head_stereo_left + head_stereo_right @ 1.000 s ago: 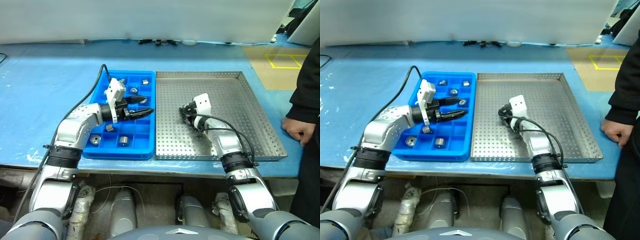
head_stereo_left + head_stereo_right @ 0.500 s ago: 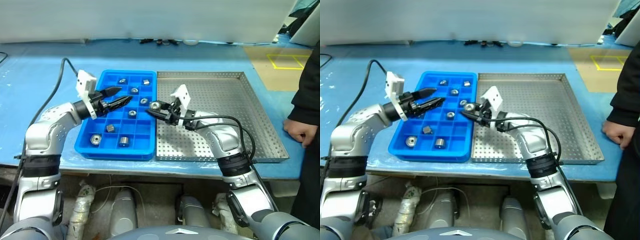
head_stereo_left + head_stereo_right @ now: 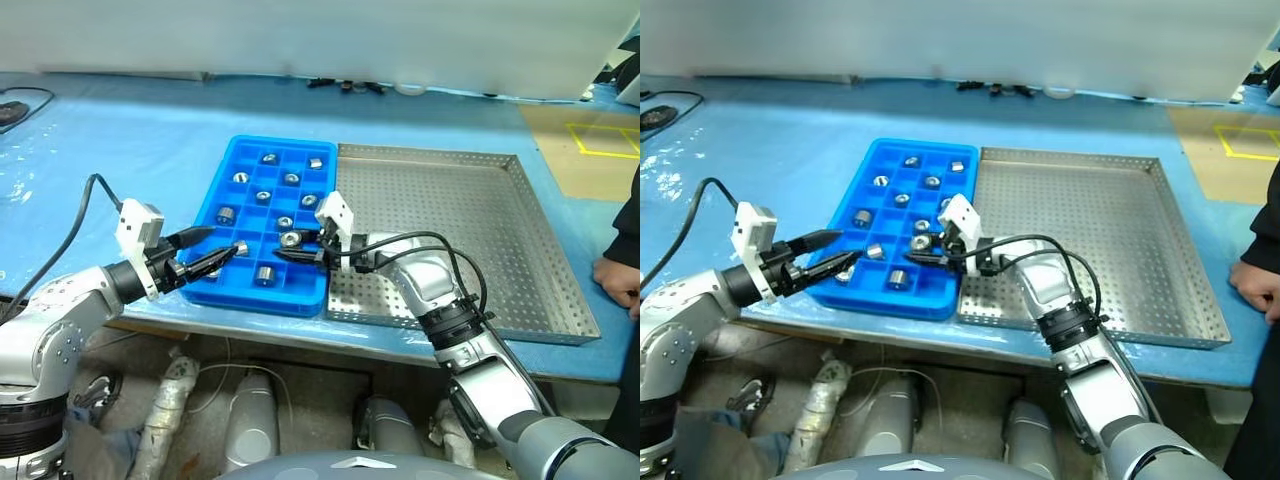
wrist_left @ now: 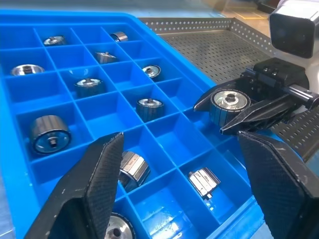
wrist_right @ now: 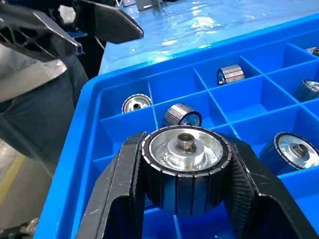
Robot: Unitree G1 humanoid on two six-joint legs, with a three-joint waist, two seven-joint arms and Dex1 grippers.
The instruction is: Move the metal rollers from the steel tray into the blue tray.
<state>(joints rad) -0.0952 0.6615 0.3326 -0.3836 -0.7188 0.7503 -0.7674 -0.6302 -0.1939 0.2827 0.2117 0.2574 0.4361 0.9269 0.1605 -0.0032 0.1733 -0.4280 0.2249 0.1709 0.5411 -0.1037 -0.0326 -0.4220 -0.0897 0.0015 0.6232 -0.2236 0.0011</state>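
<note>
The right gripper (image 3: 290, 247) is clamped on one metal roller (image 5: 183, 169), a ribbed silver cylinder squeezed between its two black fingers (image 5: 119, 199). It holds the roller above the blue tray (image 3: 225, 190), over the compartments near the tray's right edge and toward its near side. The other metal rollers (image 4: 50, 134) sit one to a compartment across the blue tray, some upright and some on their sides. The steel tray (image 3: 500, 215) lies just beside the blue tray, touching its right edge; its perforated floor is bare. The left gripper (image 3: 205, 250) hovers at the blue tray's near left corner with its fingers (image 4: 94, 184) spread apart and nothing between them, pointing toward the held roller. A person's hand (image 3: 620, 280) rests at the table's right edge.
</note>
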